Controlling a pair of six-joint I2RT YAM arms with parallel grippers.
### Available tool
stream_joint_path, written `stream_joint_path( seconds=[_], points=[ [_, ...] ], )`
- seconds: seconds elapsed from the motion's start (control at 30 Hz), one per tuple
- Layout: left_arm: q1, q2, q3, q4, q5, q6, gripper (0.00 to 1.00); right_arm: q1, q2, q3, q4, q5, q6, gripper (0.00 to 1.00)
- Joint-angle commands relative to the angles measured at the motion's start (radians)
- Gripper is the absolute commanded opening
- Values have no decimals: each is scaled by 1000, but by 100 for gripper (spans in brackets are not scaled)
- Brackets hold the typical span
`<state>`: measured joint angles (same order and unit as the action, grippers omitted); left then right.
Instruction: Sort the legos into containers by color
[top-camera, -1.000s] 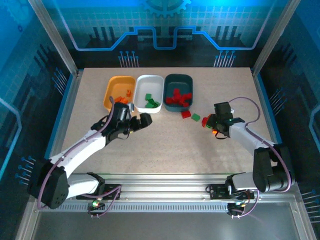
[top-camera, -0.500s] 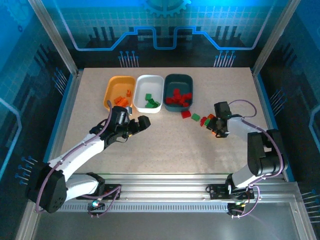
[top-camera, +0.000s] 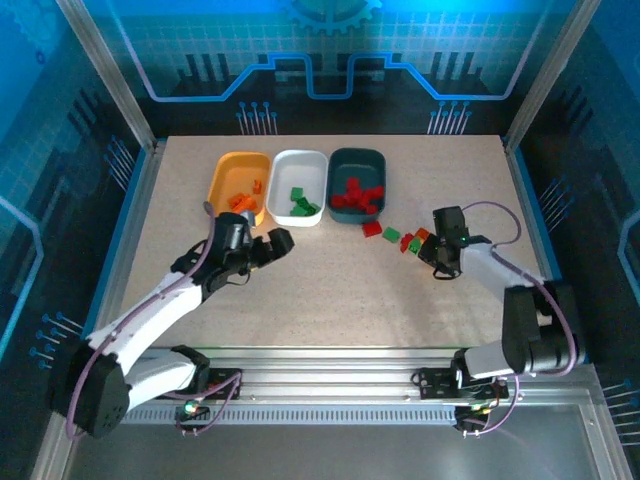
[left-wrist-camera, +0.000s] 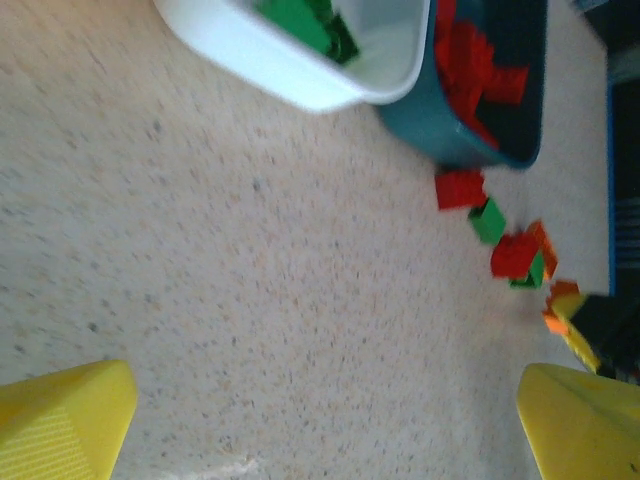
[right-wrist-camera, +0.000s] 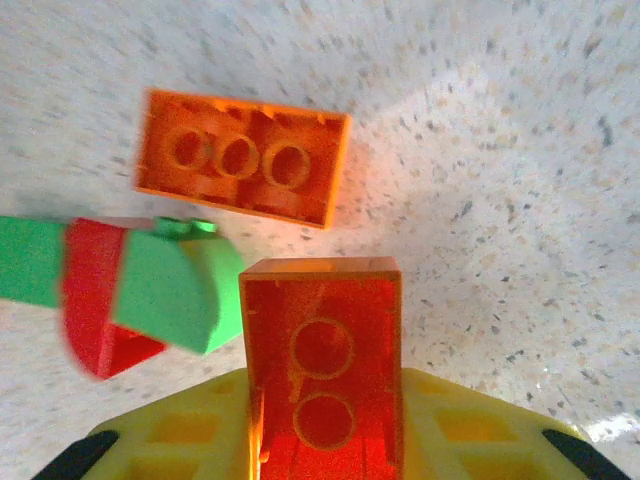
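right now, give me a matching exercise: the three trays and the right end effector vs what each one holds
1 orange-yellow shallow plastic tray
2 white shallow plastic tray
3 dark teal shallow plastic tray
4 right end effector

a red plastic bricks
b one orange plastic brick
c green plastic bricks
d several orange plastic bricks

Pairs: 1-d, 2-c, 3-a, 4-b
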<state>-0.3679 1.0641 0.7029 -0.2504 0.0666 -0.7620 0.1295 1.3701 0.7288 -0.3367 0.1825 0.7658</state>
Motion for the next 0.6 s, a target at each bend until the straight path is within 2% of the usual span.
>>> stream_joint_path(
  seconds=[0.0, 0.07, 0.17, 0.3, 0.4, 0.47, 0.57],
  points=[
    [82, -87, -27, -78, -65, -27, 99, 34, -101, -11, 21, 22, 17, 34],
    [152, -119, -21, -152, -55, -45, 99, 99, -126, 24, 27, 40, 10, 35],
    [256, -143, -21, -230, -26, -61, 99, 244, -53, 144, 32, 34, -11, 35],
    [410, -217, -150, -174, 107, -169, 99, 467, 212, 450, 81, -91, -98, 35],
    [525, -285, -247, -128, 226, -216, 99, 578, 444, 707, 62, -179, -167, 35],
    [550, -304, -257, -164, 241, -172, 99, 617, 567, 852, 50, -218, -202, 35],
    [550, -304, -231, -247, 212, -85, 99, 643, 684, 963, 115, -237, -239, 34]
  ],
)
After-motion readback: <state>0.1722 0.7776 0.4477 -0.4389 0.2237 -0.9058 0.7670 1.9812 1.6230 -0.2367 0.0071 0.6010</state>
